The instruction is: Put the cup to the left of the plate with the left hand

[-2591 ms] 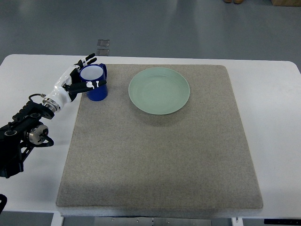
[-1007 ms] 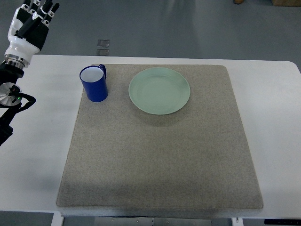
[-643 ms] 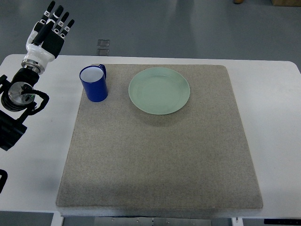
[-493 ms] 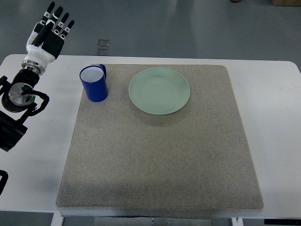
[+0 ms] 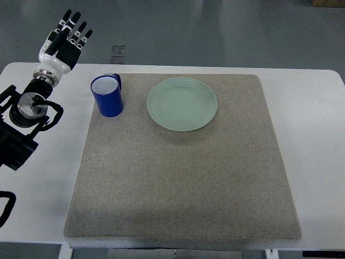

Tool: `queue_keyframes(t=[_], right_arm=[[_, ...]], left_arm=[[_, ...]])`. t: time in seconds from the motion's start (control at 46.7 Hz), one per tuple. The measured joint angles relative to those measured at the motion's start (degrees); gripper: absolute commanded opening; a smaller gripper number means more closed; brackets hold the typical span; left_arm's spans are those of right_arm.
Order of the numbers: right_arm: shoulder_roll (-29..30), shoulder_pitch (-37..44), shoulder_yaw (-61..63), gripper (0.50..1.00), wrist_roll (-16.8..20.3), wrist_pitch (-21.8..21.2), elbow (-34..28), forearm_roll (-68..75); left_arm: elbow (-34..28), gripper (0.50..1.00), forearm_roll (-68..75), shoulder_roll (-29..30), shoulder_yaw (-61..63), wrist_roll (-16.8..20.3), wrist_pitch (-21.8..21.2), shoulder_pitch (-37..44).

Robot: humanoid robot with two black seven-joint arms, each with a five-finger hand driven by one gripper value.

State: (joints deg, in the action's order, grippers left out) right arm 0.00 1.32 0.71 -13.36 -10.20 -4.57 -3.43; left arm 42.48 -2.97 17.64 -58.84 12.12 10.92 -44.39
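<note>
Blue mug [image 5: 108,96] is sitting upright on the grey felt mat [image 5: 183,162], up in the mat's 11 o'clock corner, handle pointing toward 1 o'clock. It's just at 9 o'clock of the pale green plate [image 5: 182,103], close but not touching. Nothing sits between them, and the rest of the mat is bare felt.

Left hand [image 5: 66,43] is way off at the mug's 10 o'clock, up past the far edge of the white desk [image 5: 315,151], fingers [image 5: 81,30] straight and spread, holding nothing. Its black arm runs down the picture's left edge.

Beyond the desk it's plain grey floor [image 5: 215,32], with a small clear bracket-looking thing [image 5: 118,51] lying on it at the mug's 12 o'clock.
</note>
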Motion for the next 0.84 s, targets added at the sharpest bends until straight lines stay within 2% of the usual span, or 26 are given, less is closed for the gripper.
queue_keyframes(t=[0.15, 0.428, 0.685, 0.835], right_arm=[[0.0, 0.0, -0.01, 0.932, 0.0, 0.0, 0.0, 0.0], [0.0, 0.0, -0.01, 0.932, 0.0, 0.0, 0.0, 0.0], [0.0, 0.0, 0.13, 0.932, 0.0, -0.65, -0.24, -0.04], [0.01, 0.08, 0.09, 0.932, 0.02, -1.55, -5.76, -0.44]], left_arm=[[-3.88, 0.996, -0.12, -0.78, 0.02, 0.0, -0.48, -3.16], [-16.3, 0.996, -0.28, -6.3, -0.46, 0.08, -2.12, -10.24], [-17.13, 0.999, -0.28, -6.91, -0.76, 0.18, -1.57, -11.41], [-17.24, 0.996, -0.21, -6.91, -0.76, 0.18, -1.09, -11.43]])
